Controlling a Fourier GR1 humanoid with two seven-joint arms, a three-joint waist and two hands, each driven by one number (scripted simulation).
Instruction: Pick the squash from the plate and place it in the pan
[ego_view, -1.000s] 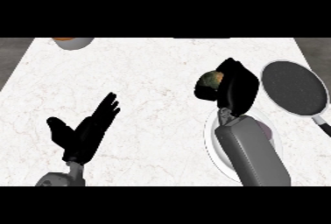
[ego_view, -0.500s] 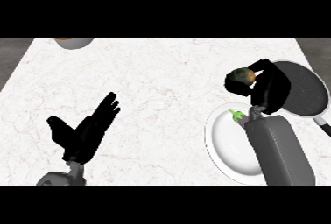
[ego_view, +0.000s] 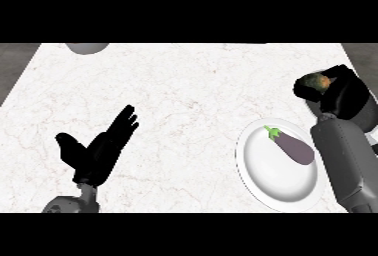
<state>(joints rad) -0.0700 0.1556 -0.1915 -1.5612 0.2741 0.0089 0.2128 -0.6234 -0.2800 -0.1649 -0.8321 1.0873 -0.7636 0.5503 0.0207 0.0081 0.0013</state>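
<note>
The right hand (ego_view: 336, 90) is curling its fingers around the squash (ego_view: 319, 81) over the dark pan (ego_view: 367, 116), beyond the plate (ego_view: 262, 172) bearing an eggplant (ego_view: 291, 147), while the left hand (ego_view: 100, 147) is resting open.

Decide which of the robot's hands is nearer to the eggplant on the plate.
Right. The right hand, curled round the squash, is just above and right of the eggplant. The left hand rests open far across the counter, at the view's left.
</note>
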